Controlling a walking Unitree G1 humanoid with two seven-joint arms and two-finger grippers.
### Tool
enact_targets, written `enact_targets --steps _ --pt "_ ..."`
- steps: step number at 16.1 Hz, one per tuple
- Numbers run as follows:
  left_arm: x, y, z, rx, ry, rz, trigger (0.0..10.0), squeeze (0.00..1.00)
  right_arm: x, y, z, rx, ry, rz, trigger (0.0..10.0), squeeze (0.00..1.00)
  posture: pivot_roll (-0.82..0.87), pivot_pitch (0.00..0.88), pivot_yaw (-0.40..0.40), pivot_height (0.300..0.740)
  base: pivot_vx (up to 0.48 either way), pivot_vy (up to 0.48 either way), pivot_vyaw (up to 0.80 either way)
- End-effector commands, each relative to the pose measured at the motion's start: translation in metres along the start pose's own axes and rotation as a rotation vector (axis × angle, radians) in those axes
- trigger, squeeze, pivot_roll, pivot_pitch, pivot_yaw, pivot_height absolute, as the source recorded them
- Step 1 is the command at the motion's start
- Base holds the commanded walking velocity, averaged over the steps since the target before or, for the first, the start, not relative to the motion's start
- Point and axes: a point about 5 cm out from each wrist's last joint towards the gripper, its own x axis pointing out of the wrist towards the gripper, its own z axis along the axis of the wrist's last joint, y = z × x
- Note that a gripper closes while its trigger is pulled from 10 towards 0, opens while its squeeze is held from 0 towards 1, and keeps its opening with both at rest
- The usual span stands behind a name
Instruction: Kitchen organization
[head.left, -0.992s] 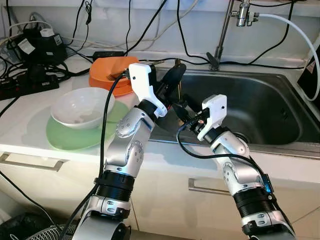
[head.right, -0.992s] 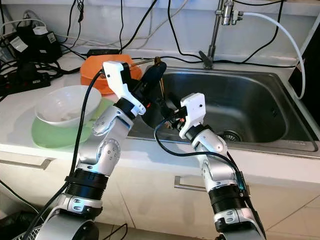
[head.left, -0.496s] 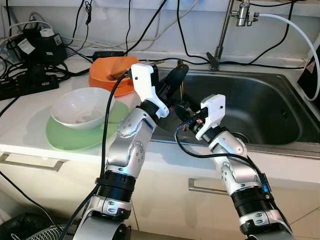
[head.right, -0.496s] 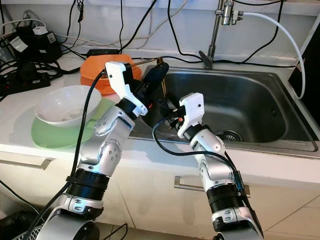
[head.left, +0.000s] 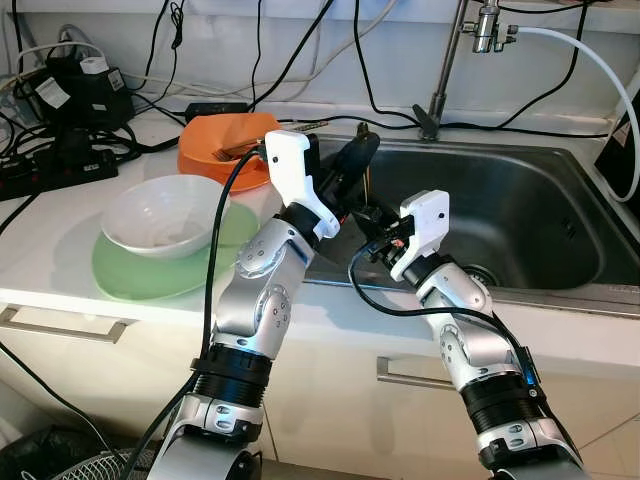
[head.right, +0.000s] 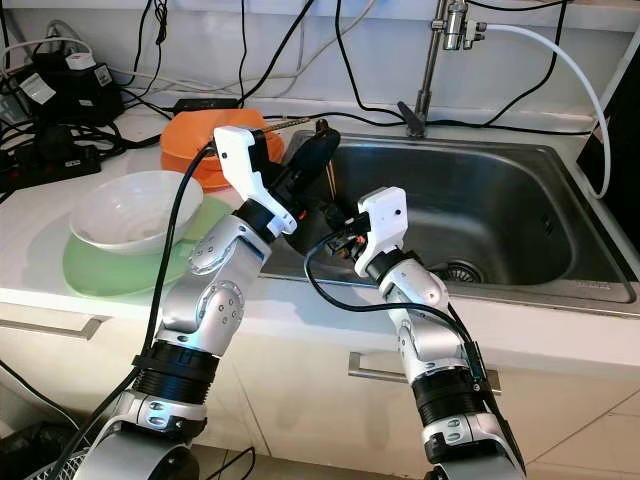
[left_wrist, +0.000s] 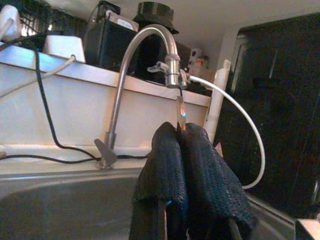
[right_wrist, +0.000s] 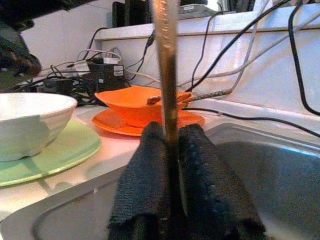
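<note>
A thin metal utensil (right_wrist: 166, 60) stands upright over the left edge of the steel sink (head.left: 520, 215). My right gripper (head.left: 372, 218) is shut on its lower part, and the shaft runs up between the black fingers (right_wrist: 202, 165). My left gripper (head.left: 358, 152) is shut on its upper part just above, with the tip (left_wrist: 180, 112) sticking out past its fingers (left_wrist: 167, 160). The two grippers are almost touching. An orange bowl (head.left: 225, 140) with another long utensil (right_wrist: 200, 96) sits on an orange plate. A white bowl (head.left: 160, 215) rests on a green plate (head.left: 130, 272).
A tall faucet (head.left: 445, 70) with a white hose stands behind the sink. Power strips, adapters and several black cables (head.left: 60, 100) crowd the counter's back left. A cabinet handle (head.left: 405, 372) is below the counter edge.
The left gripper has barely moved. The right gripper has stayed in place under it. Both keep their grip.
</note>
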Motion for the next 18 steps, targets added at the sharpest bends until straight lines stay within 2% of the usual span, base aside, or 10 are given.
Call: enact_targets --steps 1,3,4,5,6,13,14,17,18 --pt "0.000 -0.003 0.004 0.010 -0.012 -0.018 10.0 0.00 0.003 -0.004 0.004 -0.012 -0.011 -0.017 0.0 0.00 0.06 0.000 0.051 0.740 0.000 0.000 0.00" --pt "-0.001 -0.004 0.002 0.026 0.000 -0.013 10.0 0.00 0.003 -0.005 0.004 -0.014 -0.011 -0.018 0.0 0.00 0.06 0.000 0.050 0.740 0.000 0.000 0.00" --pt "-0.001 -0.004 0.002 0.031 -0.001 -0.007 10.0 0.28 0.003 -0.005 0.004 -0.012 -0.012 -0.018 0.0 0.00 0.06 0.000 0.050 0.740 0.000 0.000 0.00" --pt "-0.001 -0.003 0.002 0.046 -0.003 -0.002 10.0 1.00 0.003 -0.005 0.004 -0.012 -0.013 -0.019 0.0 0.00 0.06 0.000 0.050 0.740 0.000 0.000 0.00" --pt "0.000 -0.002 0.001 0.064 -0.001 0.004 10.0 1.00 0.003 -0.005 0.004 -0.012 -0.013 -0.019 0.0 0.00 0.06 0.000 0.050 0.740 0.000 0.000 0.00" --pt "-0.001 -0.003 0.000 0.053 0.004 0.007 10.0 1.00 0.002 -0.009 0.003 -0.014 -0.013 -0.047 0.0 0.00 0.07 0.000 0.049 0.740 0.000 0.000 0.00" --pt "-0.001 -0.003 0.001 0.054 0.005 0.004 10.0 0.00 0.002 -0.011 0.004 -0.015 -0.016 -0.062 0.0 0.00 0.07 0.000 0.049 0.740 0.000 0.000 0.00" --pt "-0.003 -0.003 0.000 0.058 0.011 0.002 10.0 0.00 0.002 -0.021 0.006 -0.020 -0.021 -0.132 0.0 0.00 0.07 0.000 0.049 0.740 0.000 0.000 0.00" --pt "-0.005 -0.002 -0.001 0.046 0.012 0.011 10.0 1.00 0.002 -0.025 0.006 -0.023 -0.018 -0.156 0.0 0.00 0.06 0.000 0.050 0.740 0.000 0.000 0.00"
